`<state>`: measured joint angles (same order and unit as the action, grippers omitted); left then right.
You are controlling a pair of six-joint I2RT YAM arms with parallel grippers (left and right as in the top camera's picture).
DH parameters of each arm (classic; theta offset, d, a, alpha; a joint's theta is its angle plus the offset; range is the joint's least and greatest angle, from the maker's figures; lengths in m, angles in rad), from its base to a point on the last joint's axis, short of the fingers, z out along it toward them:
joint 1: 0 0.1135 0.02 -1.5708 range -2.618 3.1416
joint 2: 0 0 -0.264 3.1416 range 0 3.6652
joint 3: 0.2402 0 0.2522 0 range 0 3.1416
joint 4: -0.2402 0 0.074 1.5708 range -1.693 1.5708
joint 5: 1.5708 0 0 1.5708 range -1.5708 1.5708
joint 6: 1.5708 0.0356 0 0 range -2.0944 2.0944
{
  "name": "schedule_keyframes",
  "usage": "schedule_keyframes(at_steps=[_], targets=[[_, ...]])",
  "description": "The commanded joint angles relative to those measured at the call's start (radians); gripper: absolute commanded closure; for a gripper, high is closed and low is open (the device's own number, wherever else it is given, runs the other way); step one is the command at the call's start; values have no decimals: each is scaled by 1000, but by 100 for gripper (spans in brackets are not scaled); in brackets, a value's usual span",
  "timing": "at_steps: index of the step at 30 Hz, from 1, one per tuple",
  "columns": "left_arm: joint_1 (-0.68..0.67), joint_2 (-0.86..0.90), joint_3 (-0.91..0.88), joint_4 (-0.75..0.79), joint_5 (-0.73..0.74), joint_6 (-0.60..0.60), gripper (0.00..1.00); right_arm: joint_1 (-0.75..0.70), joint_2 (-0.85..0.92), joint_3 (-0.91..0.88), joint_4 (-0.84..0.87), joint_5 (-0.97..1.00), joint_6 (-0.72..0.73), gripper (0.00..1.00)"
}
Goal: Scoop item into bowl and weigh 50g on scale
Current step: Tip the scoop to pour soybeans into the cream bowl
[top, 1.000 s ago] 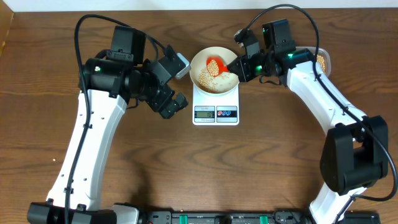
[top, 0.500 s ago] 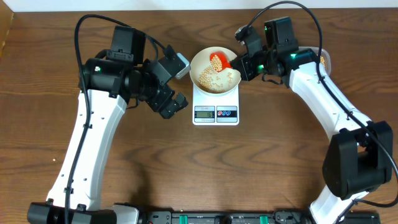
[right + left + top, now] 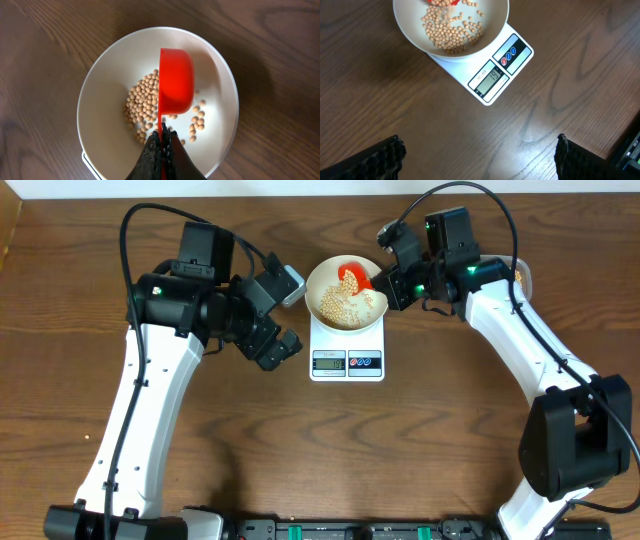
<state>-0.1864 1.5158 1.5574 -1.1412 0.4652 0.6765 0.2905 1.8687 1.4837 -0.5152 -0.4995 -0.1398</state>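
Wood-grain bench (image 3: pixel 200 440), left to right. Left pincer (image 3: pixel 290 313) is wide and empty, at 9 o'clock of the scale (image 3: pixel 347 362) and apart from it. White bowl (image 3: pixel 105 105) sits on the scale platform. The display at 6 o'clock is uncovered but too small to read. Soybeans (image 3: pixel 142 107) cover part of the bowl floor. Red scoop (image 3: pixel 176 80) hangs over the bowl, rolled on its side, with its handle pinched in the right pincer (image 3: pixel 161 145), reaching from 3 o'clock.

Risks:
- A full tip dumps too much and overshoots 50g.
- The scoop resting on the rim adds load and falsifies the reading.
- A nudge shifts the bowl.
- Beans bounce out onto the bench.
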Motion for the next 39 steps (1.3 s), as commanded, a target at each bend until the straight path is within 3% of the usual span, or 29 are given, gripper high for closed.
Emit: schedule_keyframes(at_steps=[1,27,39], targets=[[-3,-8,-4,-1,5,-9,2,6,-32,9,-1,-1,-15,99],[-3,-8,-4,-1,5,-9,2,6,-32,9,0,-8,-16,99],[-3,-8,-4,-1,5,-9,2,16,-32,9,-2,-7,-133,99]])
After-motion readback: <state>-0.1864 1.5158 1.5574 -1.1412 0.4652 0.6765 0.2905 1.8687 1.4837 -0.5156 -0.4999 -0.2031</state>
